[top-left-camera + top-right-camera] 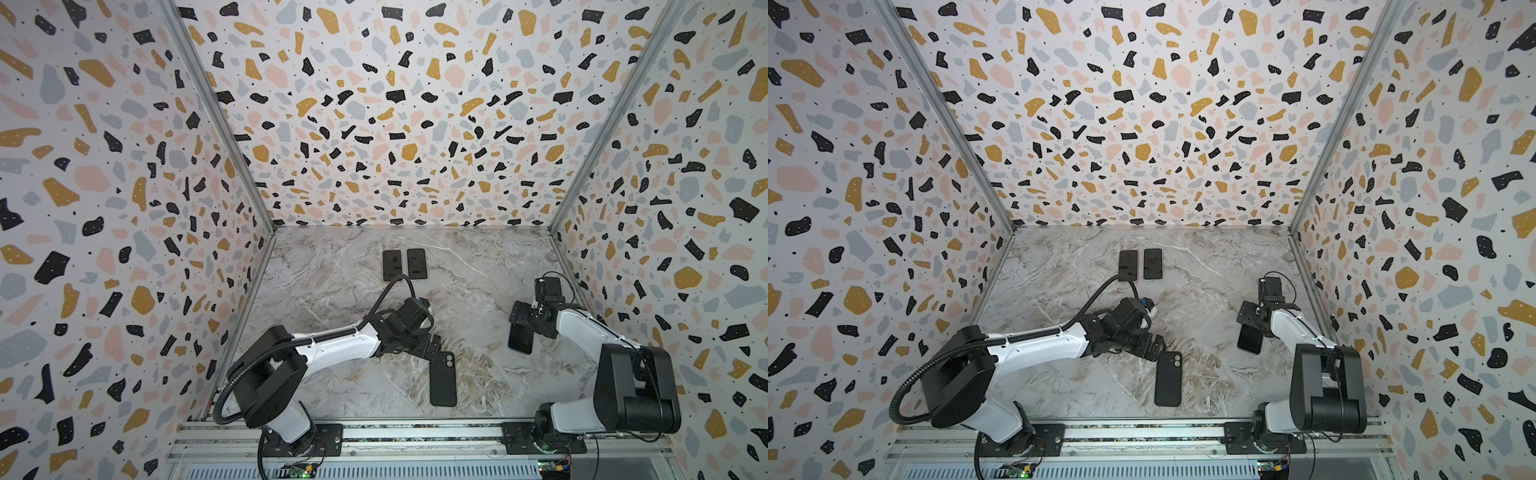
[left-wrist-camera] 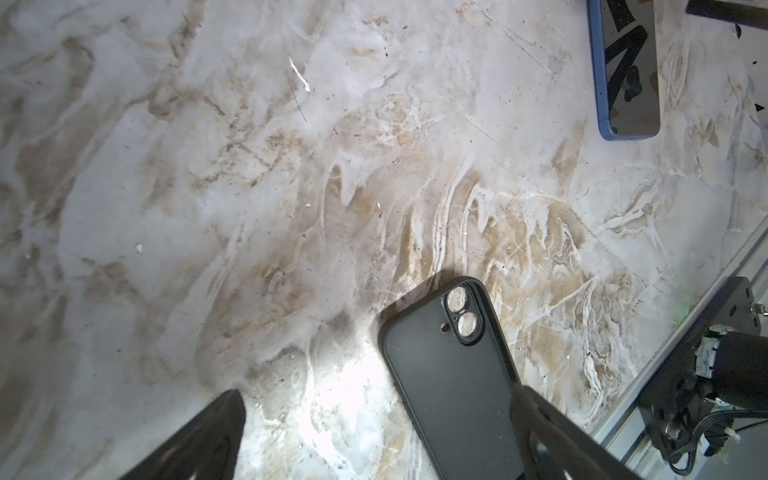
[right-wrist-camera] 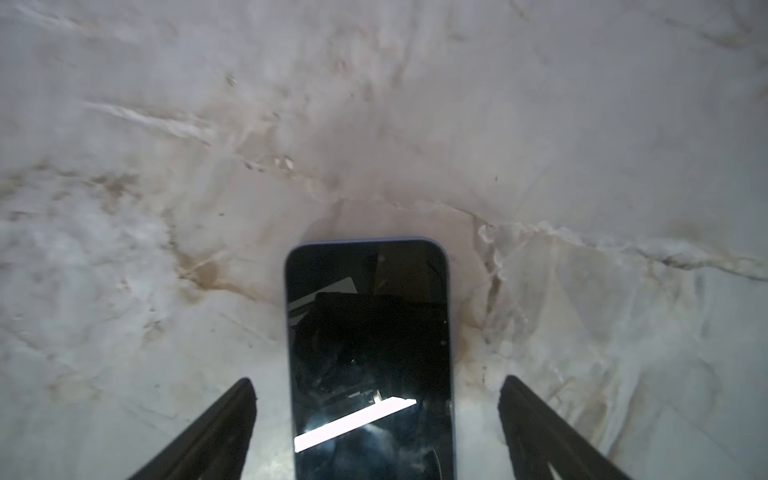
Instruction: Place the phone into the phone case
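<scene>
The black phone case (image 1: 443,380) (image 1: 1168,380) lies flat, back up with its camera cutout showing, near the table's front middle. My left gripper (image 1: 432,347) (image 2: 378,403) hovers over the case's camera end, open. One of its fingers (image 2: 536,415) overlaps the edge of the case (image 2: 449,374), and the other stands well off it. The phone (image 1: 520,338) (image 1: 1250,338) has a blue edge and lies screen up at the right. My right gripper (image 1: 524,322) (image 3: 378,385) straddles the phone (image 3: 368,316), open, with a gap on each side. The left wrist view catches the same phone (image 2: 631,83) in a far corner.
Two more dark phones (image 1: 392,265) (image 1: 417,264) lie side by side at the back of the marble table (image 1: 332,291). Patterned walls close in three sides. A metal rail (image 1: 415,432) runs along the front edge, with the right arm's base (image 2: 706,374) on it.
</scene>
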Controlling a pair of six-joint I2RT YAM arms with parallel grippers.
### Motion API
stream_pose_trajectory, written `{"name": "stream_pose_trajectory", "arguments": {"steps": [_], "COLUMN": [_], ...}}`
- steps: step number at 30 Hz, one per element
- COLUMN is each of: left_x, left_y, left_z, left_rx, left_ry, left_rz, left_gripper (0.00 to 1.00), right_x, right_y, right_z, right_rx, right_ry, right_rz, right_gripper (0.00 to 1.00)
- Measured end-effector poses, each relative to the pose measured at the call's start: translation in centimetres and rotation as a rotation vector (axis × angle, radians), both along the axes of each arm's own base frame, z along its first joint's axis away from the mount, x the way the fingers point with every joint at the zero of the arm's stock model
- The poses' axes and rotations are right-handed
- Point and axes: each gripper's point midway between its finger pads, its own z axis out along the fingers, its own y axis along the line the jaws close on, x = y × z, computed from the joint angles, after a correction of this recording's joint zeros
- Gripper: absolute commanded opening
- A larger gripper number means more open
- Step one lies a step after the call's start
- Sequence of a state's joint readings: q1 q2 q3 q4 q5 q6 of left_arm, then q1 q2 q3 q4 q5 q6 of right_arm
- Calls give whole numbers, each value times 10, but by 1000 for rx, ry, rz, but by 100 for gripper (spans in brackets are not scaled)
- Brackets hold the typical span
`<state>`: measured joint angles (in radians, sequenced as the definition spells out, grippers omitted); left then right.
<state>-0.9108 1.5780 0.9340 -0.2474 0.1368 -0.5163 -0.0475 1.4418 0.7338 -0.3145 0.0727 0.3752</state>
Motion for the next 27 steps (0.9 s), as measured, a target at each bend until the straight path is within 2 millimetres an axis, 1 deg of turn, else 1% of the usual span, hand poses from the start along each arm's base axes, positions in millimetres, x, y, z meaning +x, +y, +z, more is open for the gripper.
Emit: {"name": "stream_pose_trajectory", "arguments": {"steps": [2, 4, 11, 15, 19, 27], "left_x": [-1, -2, -3, -3, -1, 2], "left_y": [-1, -2, -3, -3, -2, 0], "left_z": [0, -1, -1, -1, -1, 0], "left_rx": [-3, -5, -9, -10, -10, -18], "left_ry": [4, 8, 11, 11, 11, 21], "left_rz": [-8, -13, -19, -19, -15, -6], "left_gripper": [100, 100, 100, 100, 100, 100], "right_x": [-2, -3, 0, 1, 2, 5], "right_y": [-2, -2, 1, 8, 20, 22], "right_z": [-8, -12, -18, -18, -19, -19], "right_rx": [-1, 0, 5, 0, -6, -8], "right_ry": [29, 41, 51, 53, 52, 33], "right_rz": [1, 3, 10, 32, 68, 63], "right_gripper": [94, 94, 92, 89, 82, 67]}}
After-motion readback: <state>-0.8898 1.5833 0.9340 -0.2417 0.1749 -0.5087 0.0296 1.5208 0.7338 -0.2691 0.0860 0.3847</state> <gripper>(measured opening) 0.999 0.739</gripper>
